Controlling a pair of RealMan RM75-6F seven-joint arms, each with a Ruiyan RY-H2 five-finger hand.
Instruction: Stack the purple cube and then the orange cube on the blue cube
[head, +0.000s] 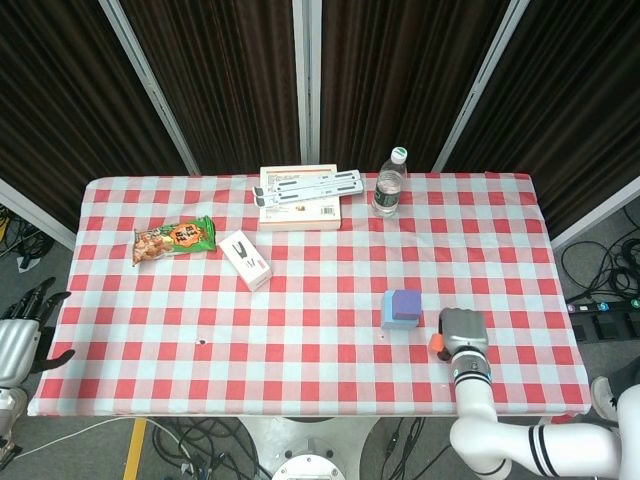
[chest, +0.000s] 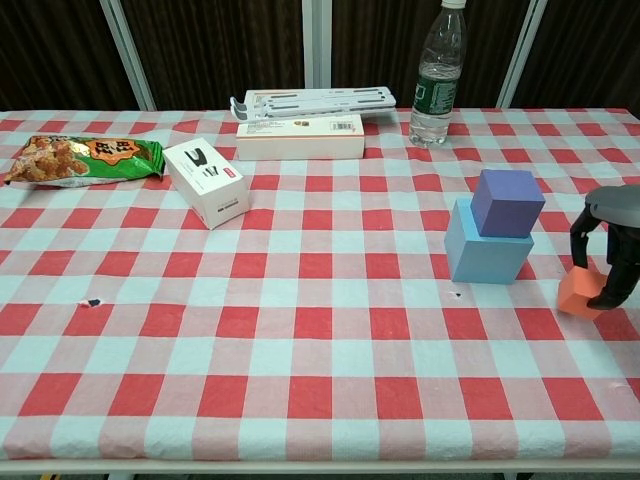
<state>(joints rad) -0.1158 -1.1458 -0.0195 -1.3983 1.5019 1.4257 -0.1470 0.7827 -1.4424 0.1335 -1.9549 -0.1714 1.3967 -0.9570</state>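
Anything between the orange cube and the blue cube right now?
Only bare checked cloth separates the orange cube, held by the right hand, from the blue cube, clearest in chest view.

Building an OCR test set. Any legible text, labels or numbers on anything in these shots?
Nothing reads cleanly.
Green-and-orange snack bag: red panel with characters, too blurred to read.
White carton with a black stapler picture: no readable text.
Long white flat box: small orange mark, unreadable.
Clear plastic water bottle: green-and-white label, print too small.
Purple, blue and orange cubes: blank.
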